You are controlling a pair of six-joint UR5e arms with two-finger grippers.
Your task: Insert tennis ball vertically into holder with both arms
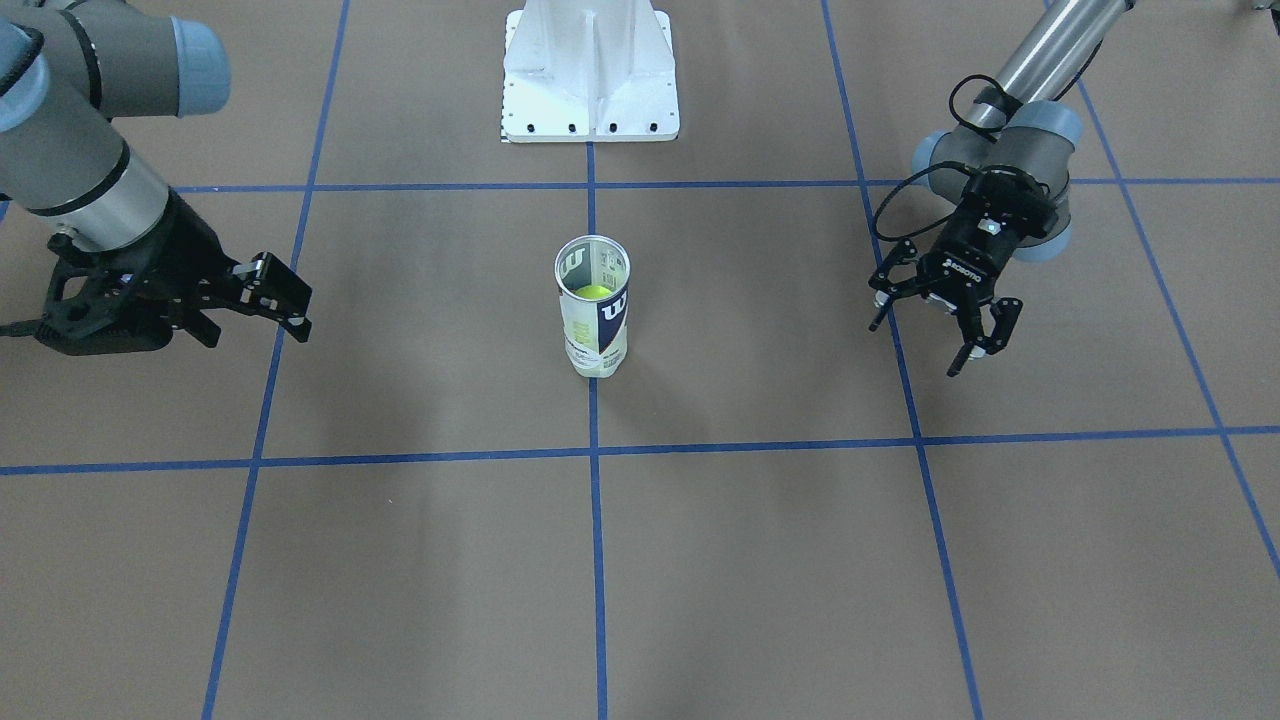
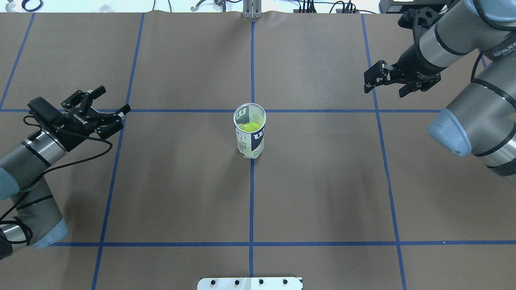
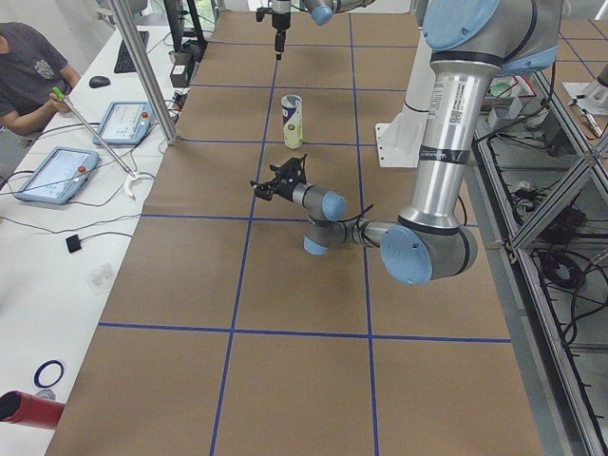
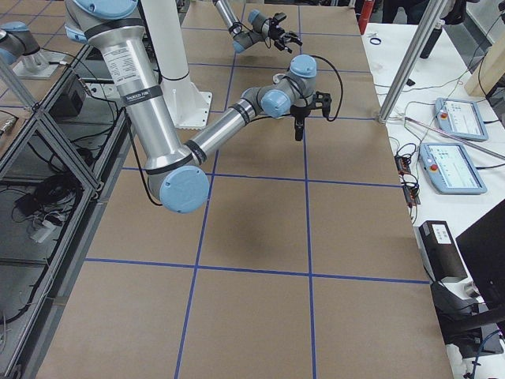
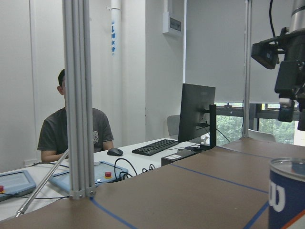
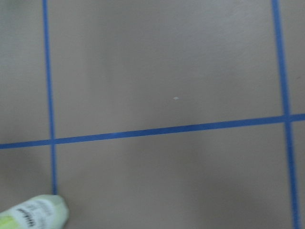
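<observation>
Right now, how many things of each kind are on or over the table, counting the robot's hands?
Tennis-ball can: 1
Tennis ball, inside the can: 1
Robot hands: 2 (left hand, right hand)
White pedestal base: 1
Total: 5

The left arm (image 2: 33, 154) reaches in low from the left, its wrist held level. The left gripper (image 2: 114, 100) has its fingers spread apart and is empty. The right arm (image 2: 451, 40) stretches to the far right. The right gripper (image 2: 385, 85) points down, also spread and empty.
</observation>
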